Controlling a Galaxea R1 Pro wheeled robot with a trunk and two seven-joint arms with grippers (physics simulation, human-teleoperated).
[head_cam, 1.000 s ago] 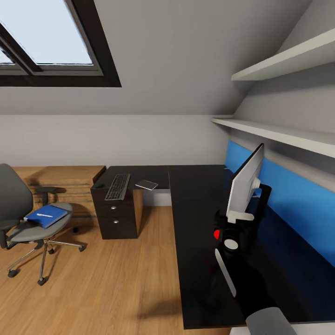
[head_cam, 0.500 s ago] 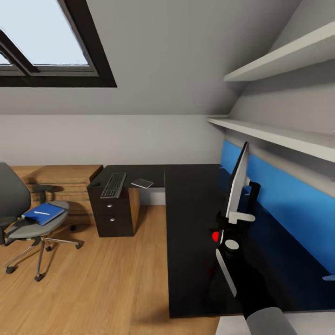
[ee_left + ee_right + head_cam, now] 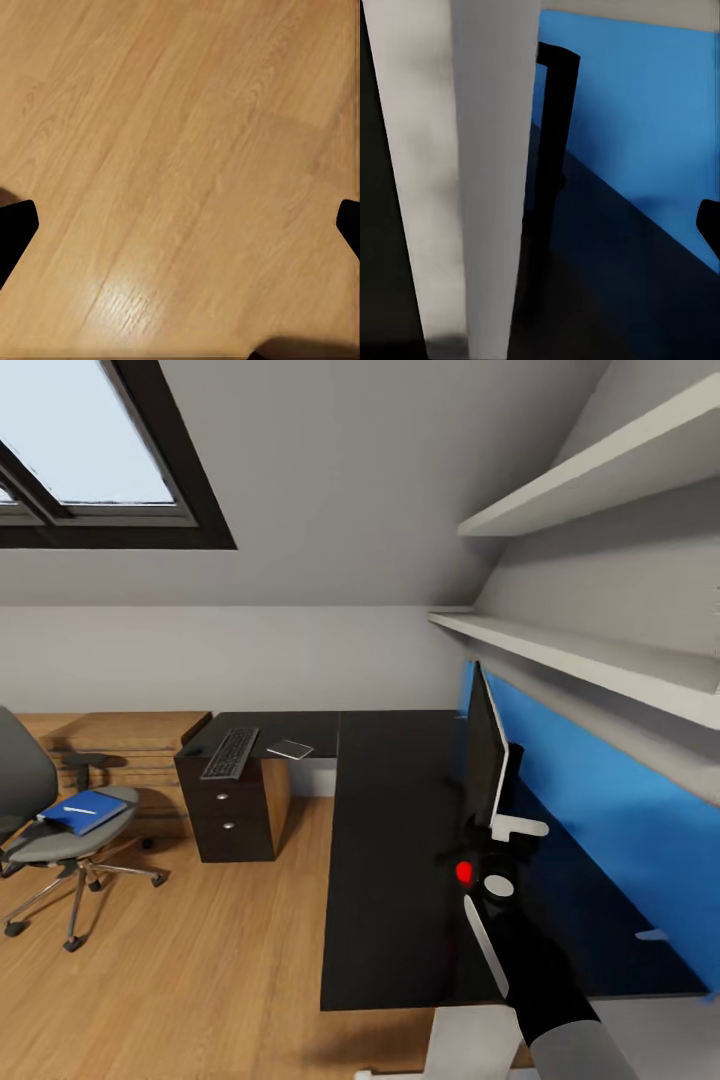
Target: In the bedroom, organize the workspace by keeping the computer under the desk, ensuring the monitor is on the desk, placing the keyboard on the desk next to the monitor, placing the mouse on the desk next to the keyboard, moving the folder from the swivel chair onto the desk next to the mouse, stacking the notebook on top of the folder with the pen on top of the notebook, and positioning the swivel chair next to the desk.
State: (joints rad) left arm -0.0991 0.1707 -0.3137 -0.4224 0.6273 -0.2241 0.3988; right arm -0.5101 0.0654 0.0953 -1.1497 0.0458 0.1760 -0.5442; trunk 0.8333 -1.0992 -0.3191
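My right gripper [image 3: 488,848] is open at the near lower end of the monitor [image 3: 486,755], which stands almost edge-on over the black L-shaped desk [image 3: 390,840]. The right wrist view has the monitor's white back [image 3: 472,172] and one fingertip [image 3: 709,225]. The keyboard [image 3: 230,752], the small dark mouse [image 3: 191,751] and the flat notebook [image 3: 290,749] lie on the desk's far wing. On the swivel chair [image 3: 50,845] lies the blue folder [image 3: 85,812] with the white pen [image 3: 78,809] on it. My left gripper [image 3: 180,225] hangs open over wood floor. The computer is out of view.
Two white wall shelves [image 3: 590,655] jut out above a blue wall panel [image 3: 610,810] behind the desk. A wooden chest [image 3: 130,740] stands by the far wall. The desk's white leg [image 3: 465,1040] is near me. Open wood floor [image 3: 200,940] lies left of the desk.
The camera has swung, sliding desk and chair leftward in view. The monitor, at my open right gripper, has turned from showing its white back to nearly edge-on.
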